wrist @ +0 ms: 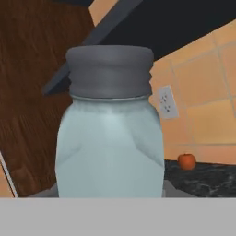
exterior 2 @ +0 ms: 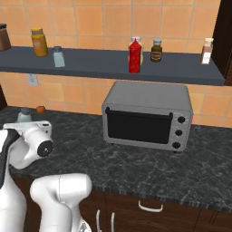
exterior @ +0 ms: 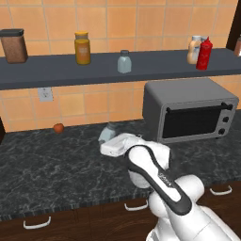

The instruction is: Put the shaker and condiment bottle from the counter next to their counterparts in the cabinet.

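Observation:
The shaker (exterior: pixel 107 133) (exterior 2: pixel 24 116), pale blue-grey with a grey cap, is low over the counter (exterior: pixel 47 164), leaning a little. My gripper (exterior: pixel 108 140) is shut on it, and in the hand view the shaker (wrist: pixel 110 138) stands very close. I cannot tell whether it touches the counter. On the cabinet (exterior: pixel 56 70) stands its twin shaker (exterior: pixel 124 61) (exterior 2: pixel 59 56). The red condiment bottle (exterior: pixel 204 53) (exterior 2: pixel 134 55) stands upright on the cabinet right beside the beige bottle (exterior: pixel 193 49).
A grey microwave (exterior: pixel 190 113) (exterior 2: pixel 147 115) sits on the counter to my right. A small red fruit (exterior: pixel 58 127) (wrist: pixel 186 161) lies by the wall. An amber jar (exterior: pixel 82 48) and a brown canister (exterior: pixel 13 45) stand on the cabinet's left part.

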Tool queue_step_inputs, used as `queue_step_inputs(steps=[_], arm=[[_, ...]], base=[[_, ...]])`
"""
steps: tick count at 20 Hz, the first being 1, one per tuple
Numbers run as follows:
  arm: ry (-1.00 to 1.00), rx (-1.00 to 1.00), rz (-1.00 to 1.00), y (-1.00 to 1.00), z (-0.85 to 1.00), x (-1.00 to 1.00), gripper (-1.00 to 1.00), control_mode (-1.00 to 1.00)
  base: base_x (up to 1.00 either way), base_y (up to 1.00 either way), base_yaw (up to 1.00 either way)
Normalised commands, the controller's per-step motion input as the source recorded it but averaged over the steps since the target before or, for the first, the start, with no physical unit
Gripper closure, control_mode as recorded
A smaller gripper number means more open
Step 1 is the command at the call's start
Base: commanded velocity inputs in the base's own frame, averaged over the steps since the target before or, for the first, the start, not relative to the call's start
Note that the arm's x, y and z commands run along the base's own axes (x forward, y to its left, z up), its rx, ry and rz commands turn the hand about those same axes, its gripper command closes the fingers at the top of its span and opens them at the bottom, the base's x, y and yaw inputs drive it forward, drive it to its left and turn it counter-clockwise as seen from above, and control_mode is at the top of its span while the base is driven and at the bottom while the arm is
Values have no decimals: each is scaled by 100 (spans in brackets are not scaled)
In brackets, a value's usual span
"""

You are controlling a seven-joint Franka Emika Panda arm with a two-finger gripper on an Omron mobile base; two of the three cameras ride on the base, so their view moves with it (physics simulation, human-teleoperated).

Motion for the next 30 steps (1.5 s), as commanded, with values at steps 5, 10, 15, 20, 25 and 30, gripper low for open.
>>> queue_step_inputs(steps=[5,10,15,20,25,30], arm=[[0,-14,-25,-2,56,-62,100,-100],[10,-10,-23,-22,71,-50,100,-100],[11,-8,-24,-22,71,-51,100,-100],[11,-8,-23,-24,74,-48,100,-100],[10,-7,-23,-28,74,-50,100,-100],[9,-8,-20,-23,80,-44,100,-100]], base=[[0,0,0],[0,0,0],[0,0,0],[0,0,0],[0,0,0],[0,0,0]])
